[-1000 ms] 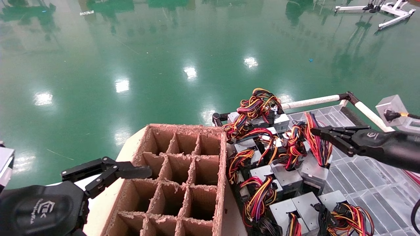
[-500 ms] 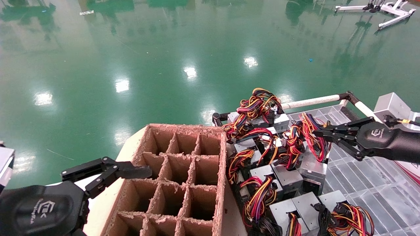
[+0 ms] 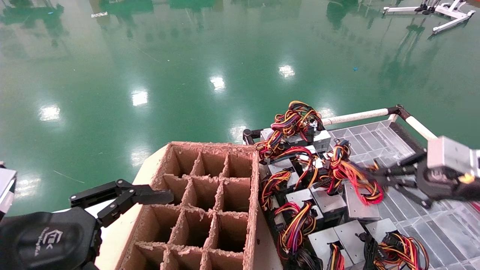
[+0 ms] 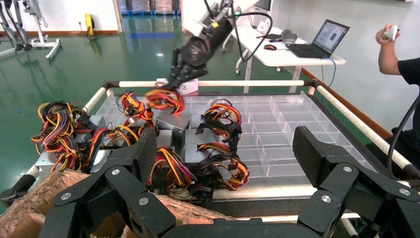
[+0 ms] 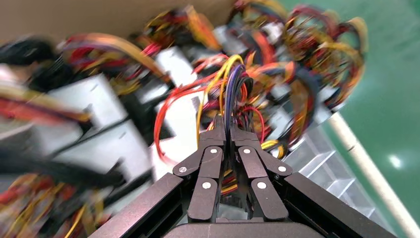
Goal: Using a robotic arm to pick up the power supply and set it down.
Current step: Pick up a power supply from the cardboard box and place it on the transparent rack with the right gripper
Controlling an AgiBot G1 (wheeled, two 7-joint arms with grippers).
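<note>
Gripping the wire bundle [image 5: 225, 94] of the power supply [image 3: 360, 204], right gripper [image 3: 378, 179] is clenched; left gripper [image 3: 123, 195] hangs released beside the cardboard box [image 3: 210, 195].

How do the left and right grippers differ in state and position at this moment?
The left gripper is open and holds nothing; the right gripper is shut on the wire bundle of the power supply. The left gripper sits beside the cardboard divider box; the right gripper is over the tray of supplies. Both are black and two-fingered.
</note>
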